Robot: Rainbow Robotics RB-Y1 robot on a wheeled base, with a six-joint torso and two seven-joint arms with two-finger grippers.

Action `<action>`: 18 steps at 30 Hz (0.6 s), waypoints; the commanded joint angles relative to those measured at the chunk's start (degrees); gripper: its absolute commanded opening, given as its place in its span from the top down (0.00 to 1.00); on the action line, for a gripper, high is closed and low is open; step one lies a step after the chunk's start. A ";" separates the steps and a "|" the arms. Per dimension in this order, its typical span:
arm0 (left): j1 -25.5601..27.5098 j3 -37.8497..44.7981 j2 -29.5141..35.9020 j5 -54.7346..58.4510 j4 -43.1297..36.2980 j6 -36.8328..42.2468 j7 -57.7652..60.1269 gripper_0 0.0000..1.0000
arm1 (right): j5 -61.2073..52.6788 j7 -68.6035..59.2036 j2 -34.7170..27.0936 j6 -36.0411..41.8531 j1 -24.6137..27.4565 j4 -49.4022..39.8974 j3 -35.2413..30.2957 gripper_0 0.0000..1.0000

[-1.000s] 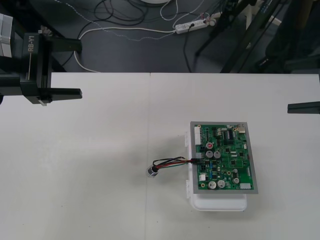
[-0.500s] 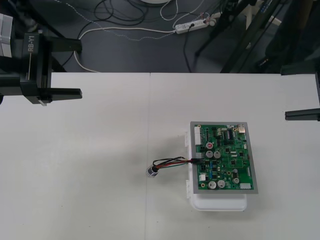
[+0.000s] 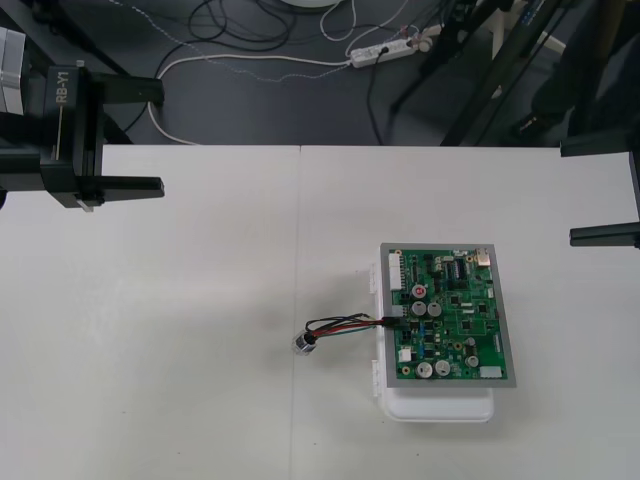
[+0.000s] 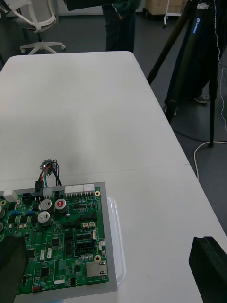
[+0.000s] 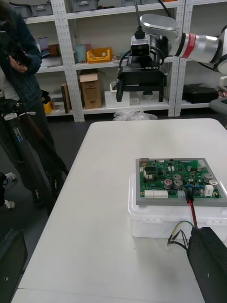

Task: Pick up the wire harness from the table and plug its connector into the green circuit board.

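Note:
The green circuit board (image 3: 447,315) lies on its white base (image 3: 440,408) at the table's right of centre. The wire harness (image 3: 345,326) lies to the board's left. Its black plug (image 3: 393,320) sits in a connector on the board's left edge, and its round metal socket (image 3: 303,343) rests on the table. My left gripper (image 3: 150,137) hangs open at the far left. At the right edge my right gripper (image 3: 603,190) is also open, well away from the board. The right wrist view shows the board (image 4: 61,236), plug (image 4: 38,188) and socket (image 4: 47,165). The left wrist view shows the board (image 5: 177,180) and plug (image 5: 189,194).
White table (image 3: 200,350) all around the board. Beyond the far edge is dark floor with cables and a power strip (image 3: 385,48). In the left wrist view the right gripper (image 5: 141,83) hangs above the table's far end.
The right gripper has come a little further into the front view and shifted toward the near side; both its fingers now show. The left gripper, board and harness have not moved.

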 commanded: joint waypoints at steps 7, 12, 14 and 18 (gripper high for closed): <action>-1.70 1.37 -0.50 0.98 -1.38 -1.78 -1.18 0.00 | -1.01 0.57 -2.71 0.08 0.53 -1.38 0.56 0.00; -1.70 1.37 -0.50 0.98 -1.38 -1.78 -1.18 0.00 | -1.01 0.57 -2.71 0.08 0.53 -1.38 0.56 0.00; -1.70 1.37 -0.50 0.98 -1.38 -1.78 -1.18 0.00 | -1.01 0.57 -2.71 0.08 0.53 -1.38 0.56 0.00; -1.70 1.37 -0.50 0.98 -1.38 -1.78 -1.18 0.00 | -1.01 0.57 -2.71 0.08 0.53 -1.38 0.56 0.00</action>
